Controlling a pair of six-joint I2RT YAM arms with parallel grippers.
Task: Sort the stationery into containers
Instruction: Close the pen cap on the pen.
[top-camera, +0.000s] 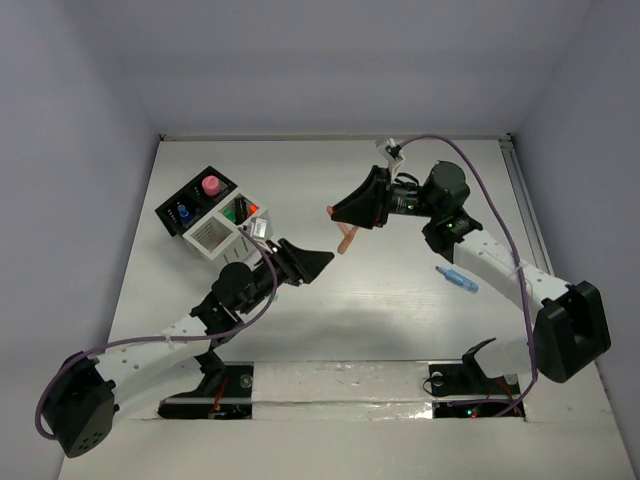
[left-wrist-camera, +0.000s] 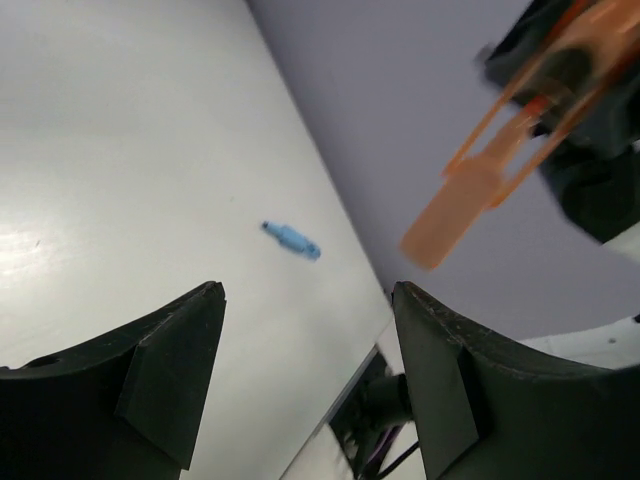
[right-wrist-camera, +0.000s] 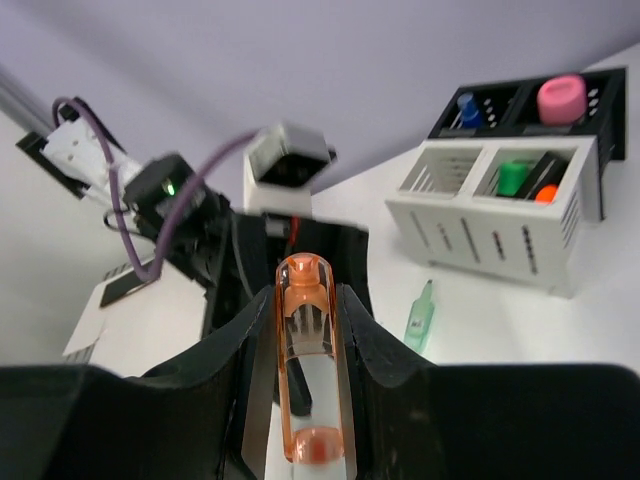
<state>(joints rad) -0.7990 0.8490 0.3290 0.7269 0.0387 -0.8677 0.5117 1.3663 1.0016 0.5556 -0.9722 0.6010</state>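
A white table is sitting inside pale, bare walls. Above its middle the right gripper is pinching a translucent orange pen, part of it sticking out past the fingertips. The left gripper is hovering just beside it, jaws spread and aimed at the pen. This is probably a handover, so the left should be clamping the free end before the right lets go. A blue marker and a mint green pen are lying loose. The white box and black box are standing far left.
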